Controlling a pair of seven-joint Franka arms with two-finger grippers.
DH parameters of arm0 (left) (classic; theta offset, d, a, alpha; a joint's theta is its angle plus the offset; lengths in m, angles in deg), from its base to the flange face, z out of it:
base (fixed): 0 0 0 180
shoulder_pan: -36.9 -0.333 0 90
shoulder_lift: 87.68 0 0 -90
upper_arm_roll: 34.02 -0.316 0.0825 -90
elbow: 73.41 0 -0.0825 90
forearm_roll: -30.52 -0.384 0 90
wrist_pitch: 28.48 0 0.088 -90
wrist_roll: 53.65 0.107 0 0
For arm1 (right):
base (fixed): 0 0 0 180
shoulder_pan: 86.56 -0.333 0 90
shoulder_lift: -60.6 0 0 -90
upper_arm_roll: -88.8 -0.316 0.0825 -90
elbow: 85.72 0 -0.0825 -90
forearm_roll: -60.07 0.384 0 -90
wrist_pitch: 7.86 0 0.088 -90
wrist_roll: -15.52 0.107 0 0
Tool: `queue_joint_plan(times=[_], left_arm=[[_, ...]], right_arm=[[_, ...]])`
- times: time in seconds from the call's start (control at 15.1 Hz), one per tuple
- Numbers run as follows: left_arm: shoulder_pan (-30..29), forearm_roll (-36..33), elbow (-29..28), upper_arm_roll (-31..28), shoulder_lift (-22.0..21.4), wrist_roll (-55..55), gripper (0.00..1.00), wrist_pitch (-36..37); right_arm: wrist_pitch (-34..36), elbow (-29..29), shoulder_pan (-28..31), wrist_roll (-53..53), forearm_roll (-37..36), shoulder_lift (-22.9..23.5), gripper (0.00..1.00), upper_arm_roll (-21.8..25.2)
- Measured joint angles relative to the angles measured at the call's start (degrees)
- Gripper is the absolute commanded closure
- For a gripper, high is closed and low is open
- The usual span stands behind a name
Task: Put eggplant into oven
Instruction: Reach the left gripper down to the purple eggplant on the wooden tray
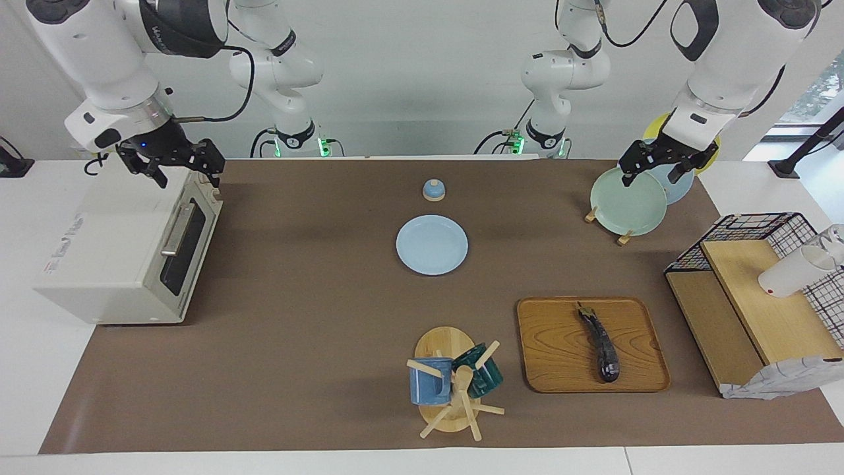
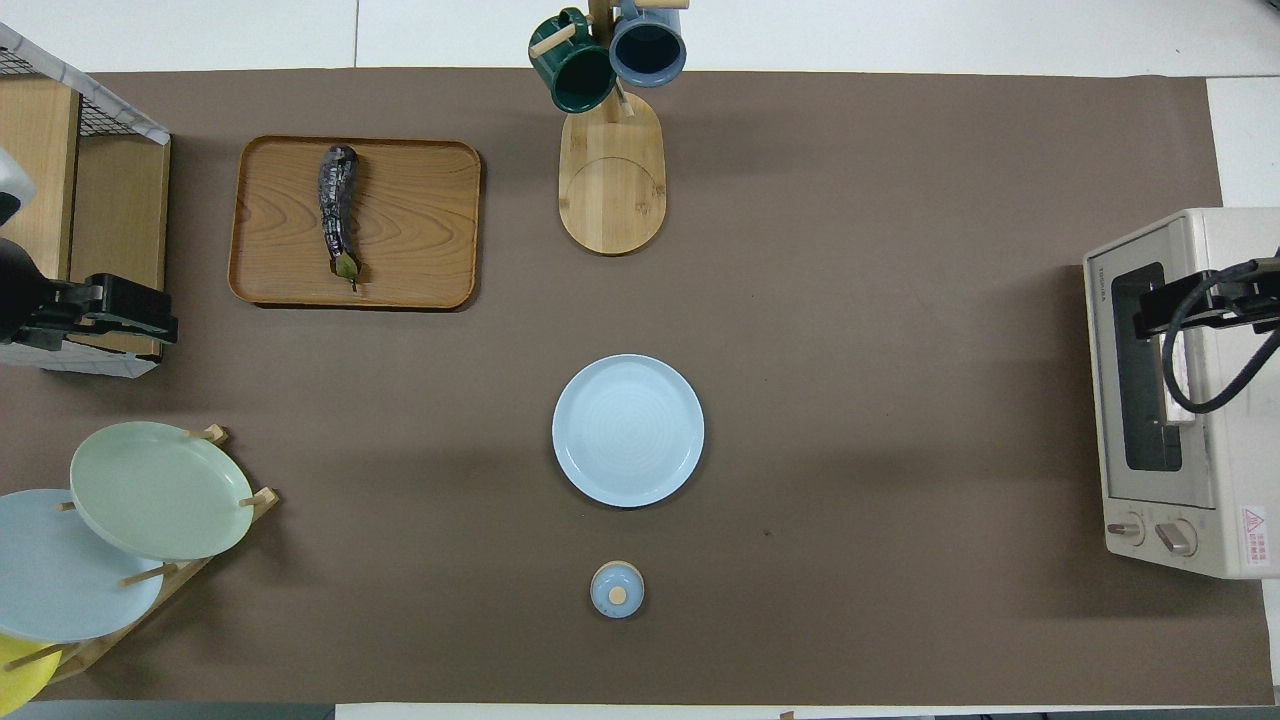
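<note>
The eggplant [image 1: 601, 346] [image 2: 338, 210], long, dark purple and glossy, lies on a wooden tray [image 1: 554, 356] [image 2: 420, 230] toward the left arm's end of the table, its green stem end pointing toward the robots. At the right arm's end stands the off-white oven [image 1: 112, 264] [image 2: 1230, 480], its glass door closed. My right gripper [image 1: 184, 173] [image 2: 1155, 310] hangs open and empty over the oven's top front edge. Near the plate rack, my left gripper [image 1: 653, 173] [image 2: 140, 315] is also open and holds nothing.
A pale blue plate [image 1: 432, 244] sits mid-table, with a small blue lid [image 1: 434, 190] nearer the robots. A mug tree [image 1: 455, 382] with two mugs stands beside the tray. The plate rack [image 1: 626, 201] and a wire-and-wood shelf [image 1: 745, 310] occupy the left arm's end.
</note>
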State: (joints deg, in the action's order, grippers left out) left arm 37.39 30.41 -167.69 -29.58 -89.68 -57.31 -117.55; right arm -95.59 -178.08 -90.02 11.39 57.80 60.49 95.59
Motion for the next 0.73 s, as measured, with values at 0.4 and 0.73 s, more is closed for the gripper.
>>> queue_joint_plan(times=[0.4,0.73], left_arm=[[0.0,0.0,0.0,0.0,0.0,0.0,0.00,0.0],[0.0,0.1,-0.3,0.1,0.2,0.0,0.00,-4.3]], right_arm=[[0.0,0.0,0.0,0.0,0.0,0.0,0.00,0.0],[0.0,-0.1,0.0,0.0,0.0,0.0,0.00,0.0]])
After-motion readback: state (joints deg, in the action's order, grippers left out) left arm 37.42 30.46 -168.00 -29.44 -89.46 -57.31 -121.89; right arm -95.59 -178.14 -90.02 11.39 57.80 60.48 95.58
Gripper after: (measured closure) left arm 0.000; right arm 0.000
